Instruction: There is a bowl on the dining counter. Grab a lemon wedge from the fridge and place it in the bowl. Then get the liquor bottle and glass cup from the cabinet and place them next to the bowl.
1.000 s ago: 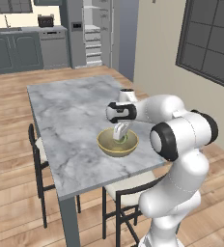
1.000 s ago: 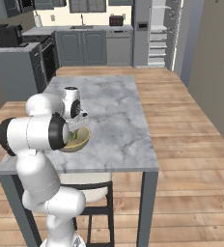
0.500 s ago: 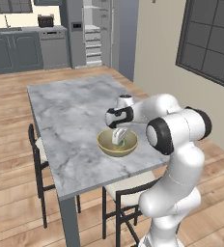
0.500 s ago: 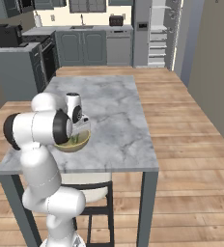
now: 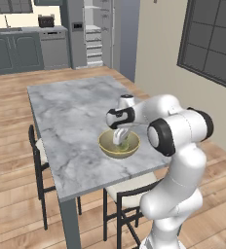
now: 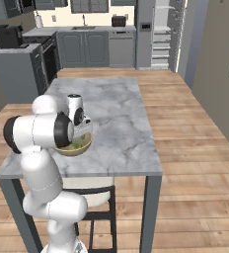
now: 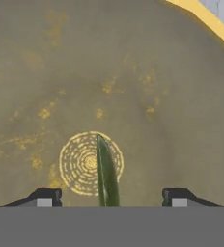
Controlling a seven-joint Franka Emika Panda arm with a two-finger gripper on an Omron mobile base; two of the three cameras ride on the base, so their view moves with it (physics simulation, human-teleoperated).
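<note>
Grey-veined marble dining counter (image 5: 71, 121) fills the frame's middle, blue-grey legs on warm wooden floor (image 6: 195, 148). At upper centre, the tall grey fridge (image 5: 88, 31) stands beside dark grey kitchen cabinets (image 5: 17, 51). Dark chairs (image 5: 39, 160) tuck under the near edge. The two-finger gripper (image 7: 109, 198) dips into the shallow olive-tan bowl (image 5: 119, 144), fingers spread apart; the small dark green lemon wedge (image 7: 105, 171) stands between them, on the bowl's floor.

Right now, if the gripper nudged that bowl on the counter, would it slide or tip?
The bowl looks wide and shallow, so it would probably slide rather than tip. The marble counter looks smooth, so it may skate easily. The lemon wedge inside is tiny and thin, so it could shift or roll about in the bowl.
</note>
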